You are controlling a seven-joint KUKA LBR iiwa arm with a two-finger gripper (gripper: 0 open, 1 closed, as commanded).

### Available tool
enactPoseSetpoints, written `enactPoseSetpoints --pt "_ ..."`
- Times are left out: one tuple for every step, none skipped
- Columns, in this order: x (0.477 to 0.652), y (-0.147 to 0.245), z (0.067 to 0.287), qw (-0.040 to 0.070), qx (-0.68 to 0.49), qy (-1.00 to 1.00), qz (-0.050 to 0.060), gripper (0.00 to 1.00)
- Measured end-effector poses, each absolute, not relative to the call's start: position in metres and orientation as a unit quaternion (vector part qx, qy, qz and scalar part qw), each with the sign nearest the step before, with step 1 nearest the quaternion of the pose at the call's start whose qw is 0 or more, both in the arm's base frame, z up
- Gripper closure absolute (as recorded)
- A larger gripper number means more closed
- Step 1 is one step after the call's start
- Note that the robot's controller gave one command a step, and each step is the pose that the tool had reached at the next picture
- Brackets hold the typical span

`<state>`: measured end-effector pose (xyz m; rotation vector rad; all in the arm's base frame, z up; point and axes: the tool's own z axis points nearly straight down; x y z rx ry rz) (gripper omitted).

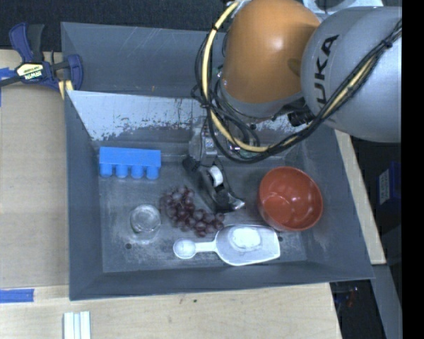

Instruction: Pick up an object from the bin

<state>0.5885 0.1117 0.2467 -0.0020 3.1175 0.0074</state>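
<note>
My gripper (210, 186) hangs low in the middle of the bin, its dark fingers spread apart with nothing between them. A bunch of dark purple grapes (188, 211) lies just left of and below the fingertips, close to one finger. A white scoop (234, 244) lies in front of the grapes near the bin's front wall. A red bowl (290, 198) sits to the right of the gripper.
A blue block with several studs (130, 162) lies at the back left of the bin floor. A small clear cup (145, 219) stands at the front left. The arm with its orange cover and cables hangs over the bin's back right.
</note>
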Motion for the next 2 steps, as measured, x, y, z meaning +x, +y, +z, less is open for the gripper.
enactPoseSetpoints --pt "0.586 0.100 0.138 0.006 -0.097 0.995 0.001 1.00" --pt "0.579 0.121 0.171 0.014 0.055 0.998 0.004 0.00"
